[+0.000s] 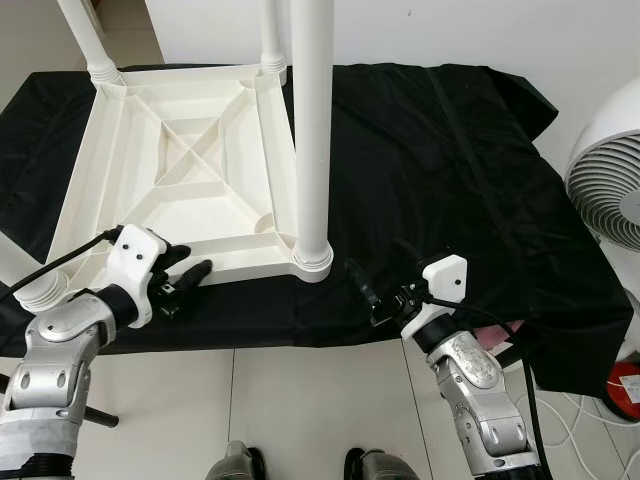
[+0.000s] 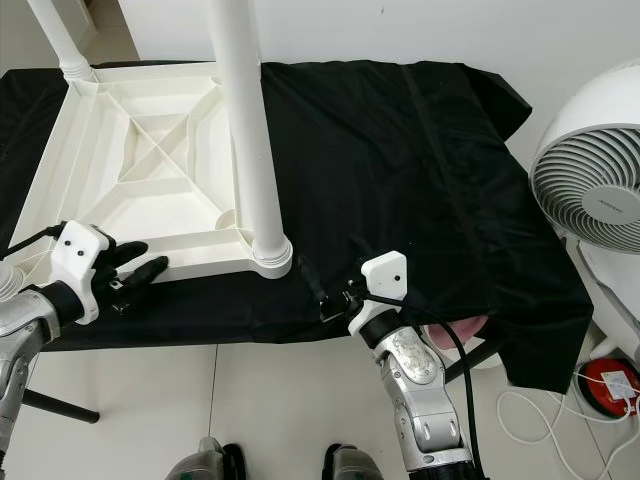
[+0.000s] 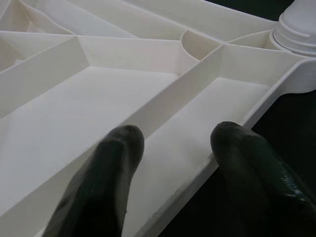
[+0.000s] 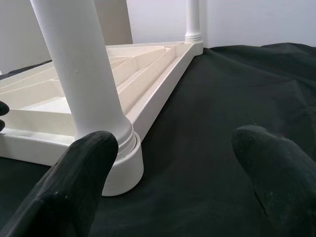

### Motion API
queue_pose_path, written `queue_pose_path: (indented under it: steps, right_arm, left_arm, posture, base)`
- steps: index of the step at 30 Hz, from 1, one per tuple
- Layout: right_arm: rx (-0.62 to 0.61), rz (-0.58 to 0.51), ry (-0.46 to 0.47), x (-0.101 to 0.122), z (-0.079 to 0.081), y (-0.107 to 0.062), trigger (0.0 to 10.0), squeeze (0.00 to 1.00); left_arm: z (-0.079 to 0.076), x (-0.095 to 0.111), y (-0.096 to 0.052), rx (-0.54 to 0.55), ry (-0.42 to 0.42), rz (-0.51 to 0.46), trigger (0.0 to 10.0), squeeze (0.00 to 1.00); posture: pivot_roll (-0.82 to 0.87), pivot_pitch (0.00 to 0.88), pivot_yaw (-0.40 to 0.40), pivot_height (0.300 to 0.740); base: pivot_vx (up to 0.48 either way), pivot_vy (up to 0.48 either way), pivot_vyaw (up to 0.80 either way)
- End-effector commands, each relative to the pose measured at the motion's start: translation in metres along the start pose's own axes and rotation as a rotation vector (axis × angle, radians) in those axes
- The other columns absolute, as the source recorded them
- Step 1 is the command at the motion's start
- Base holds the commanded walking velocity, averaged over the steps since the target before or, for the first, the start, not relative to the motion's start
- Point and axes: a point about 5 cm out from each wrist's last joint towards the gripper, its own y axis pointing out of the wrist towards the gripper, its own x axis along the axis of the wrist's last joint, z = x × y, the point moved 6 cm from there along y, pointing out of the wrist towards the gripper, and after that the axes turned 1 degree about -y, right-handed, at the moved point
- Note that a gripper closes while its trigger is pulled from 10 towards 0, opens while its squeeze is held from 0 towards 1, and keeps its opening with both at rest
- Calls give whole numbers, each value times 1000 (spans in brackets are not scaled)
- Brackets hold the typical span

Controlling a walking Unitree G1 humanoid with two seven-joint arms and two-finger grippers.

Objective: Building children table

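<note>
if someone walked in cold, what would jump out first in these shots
The white plastic table lying upside down on a black cloth, with a tall white leg standing from its near corner. Next, the left gripper at the table's near edge and the right gripper over the cloth beside that leg, both with fingers open. A white fan stands at far right.
</note>
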Motion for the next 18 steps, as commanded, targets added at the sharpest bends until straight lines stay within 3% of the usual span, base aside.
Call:
queue_pose_path:
  steps: [1, 7, 8, 9, 18]
  right_arm:
    - [-9, 5, 5, -1, -1, -4, 10000, 0]
    - [-4, 21, -5, -5, 0, -6, 10000, 0]
    - [1, 25, -12, -6, 0, -6, 10000, 0]
    - [5, 29, -17, -7, 0, -6, 10000, 0]
    - [12, 33, -27, -8, 0, -4, 10000, 0]
  left_arm:
    - [-7, -2, 1, -41, -12, 5, 10000, 1000]
    - [-21, -6, 4, -119, 12, 14, 10000, 1000]
    - [-24, -6, 5, -137, 20, 17, 10000, 620]
    - [-27, -7, 5, -153, 30, 17, 10000, 0]
    - [-36, -15, 7, -222, 57, 49, 10000, 0]
  posture:
    - [-94, 118, 67, 740]
    - [-96, 114, 72, 740]
    - [-96, 114, 72, 740]
    - [-96, 113, 69, 740]
    - [-98, 105, 68, 740]
  base:
    - [0, 0, 0]
    - [0, 0, 0]
    - [0, 0, 0]
    - [0, 0, 0]
    - [0, 0, 0]
